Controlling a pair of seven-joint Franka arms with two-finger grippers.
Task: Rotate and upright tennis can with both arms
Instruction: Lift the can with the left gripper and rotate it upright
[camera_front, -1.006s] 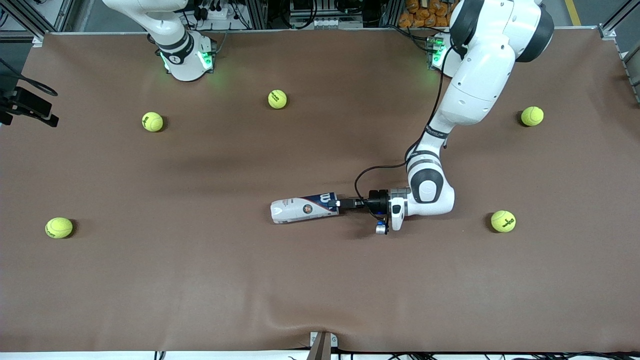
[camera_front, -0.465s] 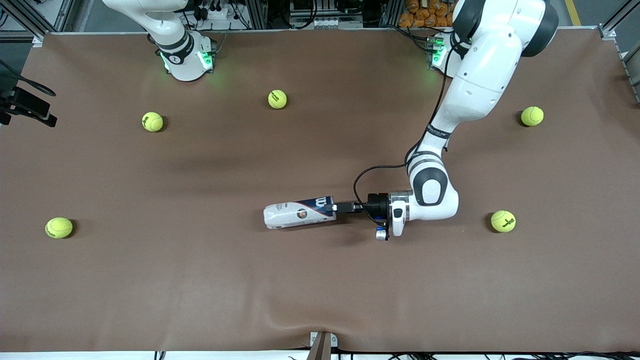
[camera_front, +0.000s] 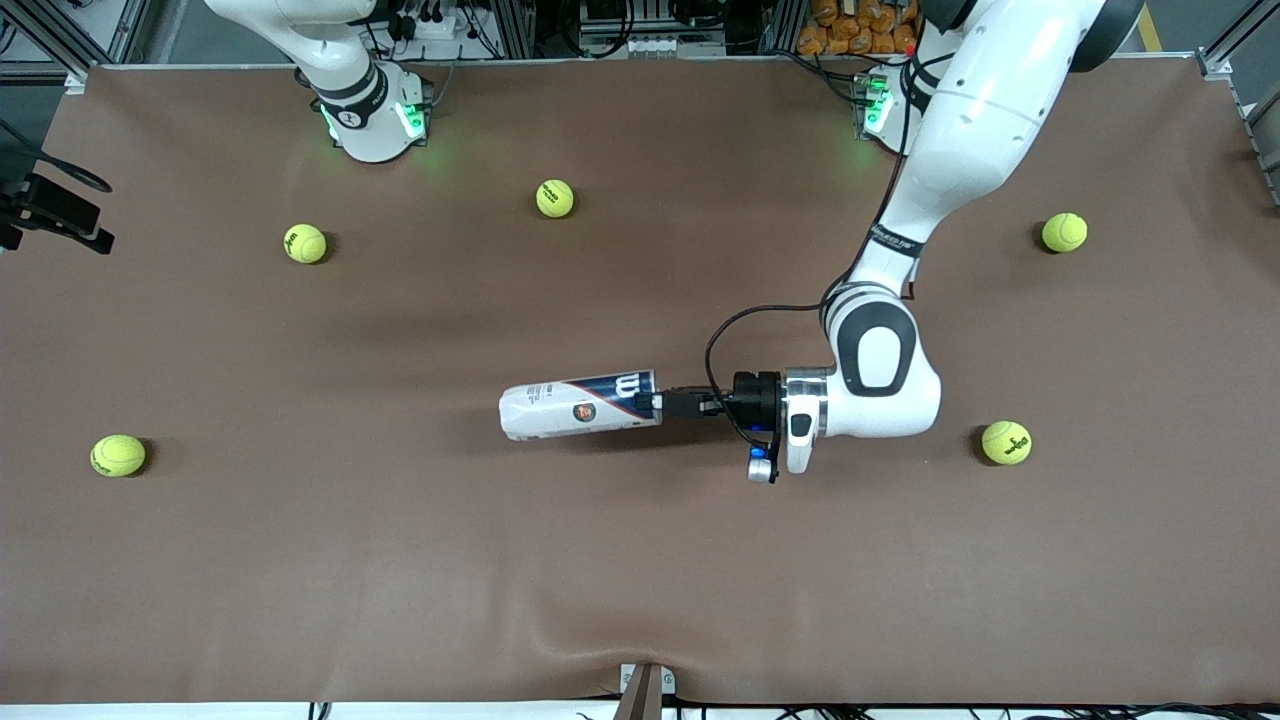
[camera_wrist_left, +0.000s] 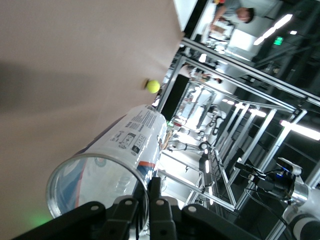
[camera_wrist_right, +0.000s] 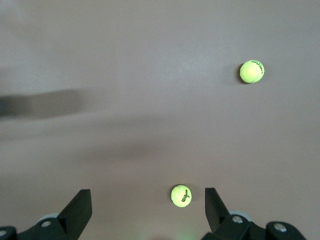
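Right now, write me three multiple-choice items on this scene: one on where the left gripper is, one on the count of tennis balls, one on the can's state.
1. Where is the left gripper?
A. at the tennis can's navy end
B. over a tennis ball
C. beside its base

2. How many tennis balls lie on the table?
A. three
B. five
C. seven

3. How is the tennis can?
A. standing upright
B. near horizontal, gripped by its rim
C. crushed flat

Answers: 1 A, the fingers pinch the open rim; 2 B, the front view shows five; 3 B, it is held near horizontal. The right gripper waits open above the table.
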